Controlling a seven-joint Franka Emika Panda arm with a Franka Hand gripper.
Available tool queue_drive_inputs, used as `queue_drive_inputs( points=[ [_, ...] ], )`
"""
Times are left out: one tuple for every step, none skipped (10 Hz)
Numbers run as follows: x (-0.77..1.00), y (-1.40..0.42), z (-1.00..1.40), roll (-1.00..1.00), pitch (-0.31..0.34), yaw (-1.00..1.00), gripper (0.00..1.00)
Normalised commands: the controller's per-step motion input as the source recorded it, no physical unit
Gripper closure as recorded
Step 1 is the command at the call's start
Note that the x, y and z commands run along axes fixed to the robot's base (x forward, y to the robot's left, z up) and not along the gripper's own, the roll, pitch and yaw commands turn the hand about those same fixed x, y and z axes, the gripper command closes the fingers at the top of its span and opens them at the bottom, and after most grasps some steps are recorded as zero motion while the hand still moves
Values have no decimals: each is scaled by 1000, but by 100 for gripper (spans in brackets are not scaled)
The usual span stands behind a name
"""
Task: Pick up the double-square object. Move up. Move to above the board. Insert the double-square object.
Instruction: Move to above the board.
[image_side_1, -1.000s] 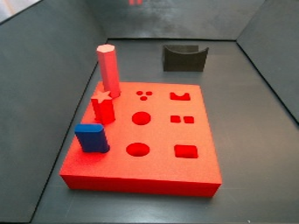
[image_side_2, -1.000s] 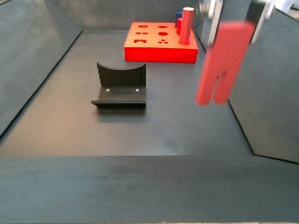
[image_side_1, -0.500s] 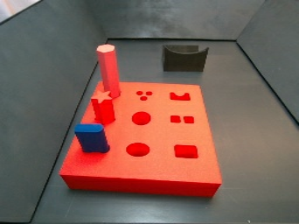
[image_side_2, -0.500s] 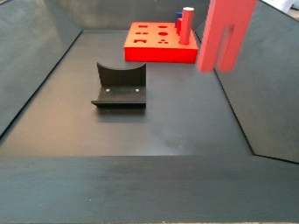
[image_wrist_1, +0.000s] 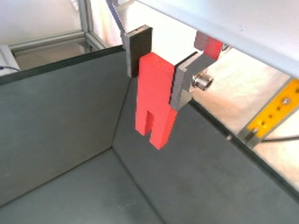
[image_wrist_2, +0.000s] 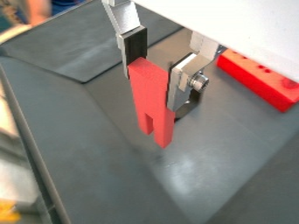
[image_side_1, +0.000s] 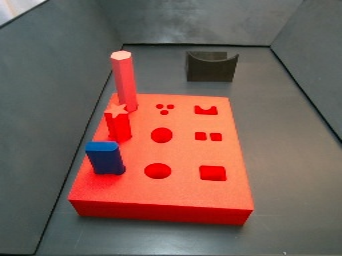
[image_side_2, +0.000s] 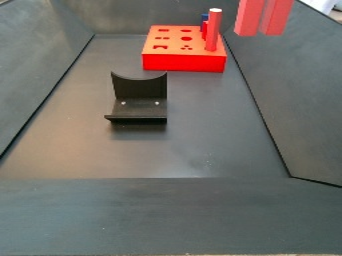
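My gripper (image_wrist_1: 160, 74) is shut on the double-square object (image_wrist_1: 152, 103), a slim salmon-red peg that hangs with its two square legs pointing down. Both wrist views show it between the silver fingers (image_wrist_2: 184, 80). In a side view only the peg's lower end (image_side_2: 262, 15) shows at the top edge, high above the floor; the gripper itself is out of that frame. The board (image_side_1: 201, 190), a bright-red slab with shaped holes, lies on the floor and also shows far off in a side view (image_side_2: 181, 62) and in a wrist view (image_wrist_2: 263, 74). The gripper does not show in the side view of the board.
On the board stand a pinkish-red hexagonal pillar (image_side_1: 122, 78), a short red star-topped peg (image_side_1: 118, 122) and a blue block (image_side_1: 104, 157). The dark fixture (image_side_2: 138, 97) stands on the floor between the gripper and the board. Grey walls enclose the floor.
The gripper has risen with the double-square object: in the side view the peg climbed from mid-height to the top edge, so only its lower end still shows. The board is unchanged.
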Motion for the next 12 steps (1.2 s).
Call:
queue_drive_inputs(
  points=[
    [87, -1000, -1, -420, 318, -651, 100],
    [86, -1000, 1, -351, 231, -444, 100],
    [87, -1000, 1, -320, 176, -327, 100],
    [88, -1000, 4, -192, 113, -153, 100],
    [88, -1000, 6, -100, 72, -54, 100],
    [87, -1000, 8, -45, 45, -31, 100],
    [85, -1000, 9, -33, 24, -10, 100],
    [82, -1000, 10, -28, 13, -5, 100],
    [81, -1000, 12, -14, 9, 4, 100],
    [81, -1000, 13, -5, 12, 5, 100],
    [84, -1000, 14, -16, 14, 8, 100],
    [90, -1000, 15, -17, 19, 7, 100]
  ],
)
